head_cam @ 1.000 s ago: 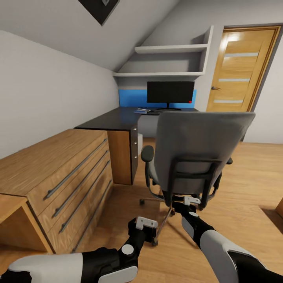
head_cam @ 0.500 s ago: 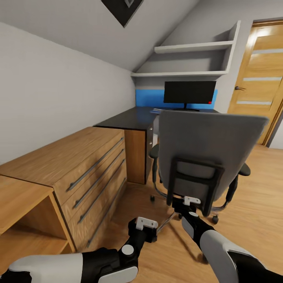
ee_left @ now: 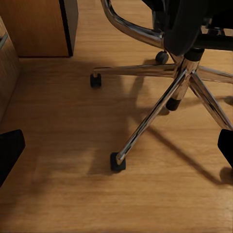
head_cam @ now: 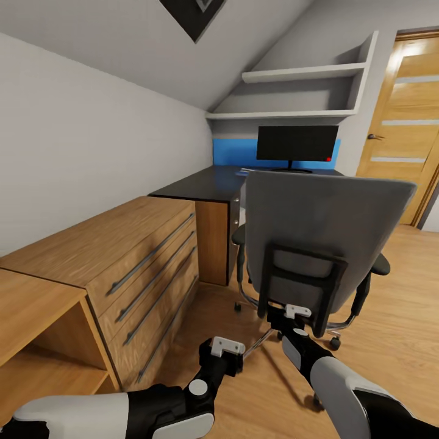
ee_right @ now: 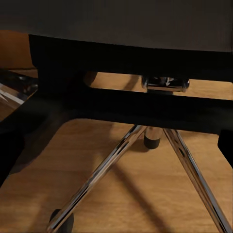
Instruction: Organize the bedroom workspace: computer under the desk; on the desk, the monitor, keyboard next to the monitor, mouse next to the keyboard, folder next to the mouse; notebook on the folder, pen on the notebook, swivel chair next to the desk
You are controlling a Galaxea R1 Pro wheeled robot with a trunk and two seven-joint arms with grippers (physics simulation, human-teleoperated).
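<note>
swivel chair (head_cam: 320,244) stands on the wood floor (head_cam: 390,341) with its grey back turned to the robot, its seat facing the desk (head_cam: 201,183) and near it, not yet tucked beside it. the black frame low on the backrest (head_cam: 305,280) lies directly ahead of the right gripper (head_cam: 297,312), which is raised close against it; in the right wrist view that dark frame (ee_right: 126,97) spans the picture with the chrome base (ee_right: 145,160) beneath. whether the right jaws are spread or closed cannot be told. the left gripper (head_cam: 227,347) hangs lower, over bare floor beside the base, holding nothing; dark fingertips (ee_left: 9,150) at the far edges of its wrist view suggest a wide spread. the chair looks heavy but free-rolling on its casters (ee_left: 117,162), so a steady push should move it; it will likely swivel on its column if pushed off-centre. the rigid backrest frame or the black armrests (head_cam: 381,263) look like the soundest places to grip, the upholstery being soft and yielding. beyond, the monitor (head_cam: 297,143) stands on the desk against a blue panel (head_cam: 235,152). a wooden drawer chest (head_cam: 122,256) lines the wall to the left, a door (head_cam: 405,128) to the right
</note>
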